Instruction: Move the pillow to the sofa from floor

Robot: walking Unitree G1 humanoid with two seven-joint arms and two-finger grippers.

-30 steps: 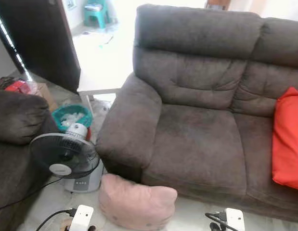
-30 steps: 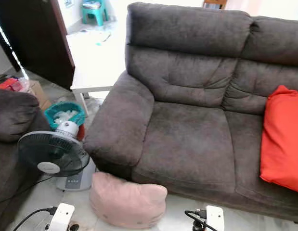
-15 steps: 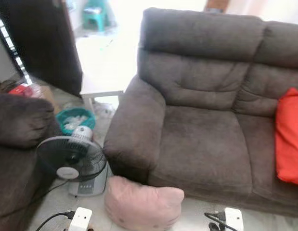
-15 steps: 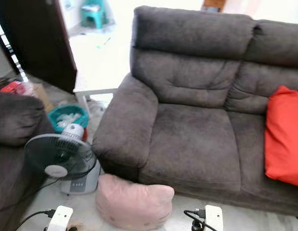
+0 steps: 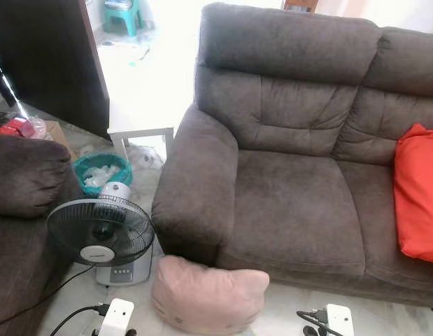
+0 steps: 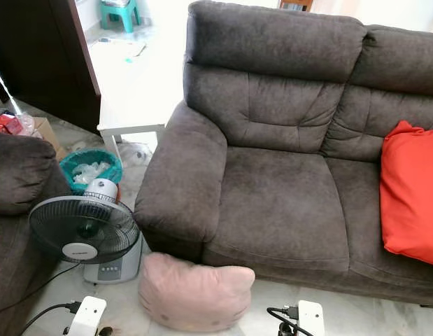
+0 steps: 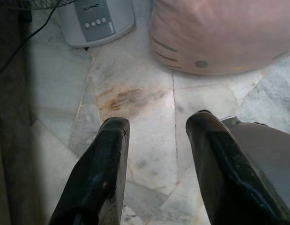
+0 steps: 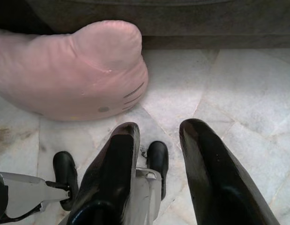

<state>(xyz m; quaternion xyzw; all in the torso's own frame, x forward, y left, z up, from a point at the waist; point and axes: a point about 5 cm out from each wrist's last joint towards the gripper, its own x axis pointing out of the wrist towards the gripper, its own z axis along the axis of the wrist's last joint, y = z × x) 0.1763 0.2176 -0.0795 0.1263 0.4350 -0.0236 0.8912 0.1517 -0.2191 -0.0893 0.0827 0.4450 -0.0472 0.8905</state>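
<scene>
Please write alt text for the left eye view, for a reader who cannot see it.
A pink pillow lies on the floor against the front of a dark sofa. A red cushion rests on the sofa's right seat, and a fan stands left of the pillow.

Pale marble floor (image 7: 135, 140) stained brown in one patch, white side table (image 5: 136, 112) set beside a dark door (image 5: 55, 56), second brown armchair (image 5: 24, 175), standing fan (image 5: 101, 234), bright daylight beyond
</scene>
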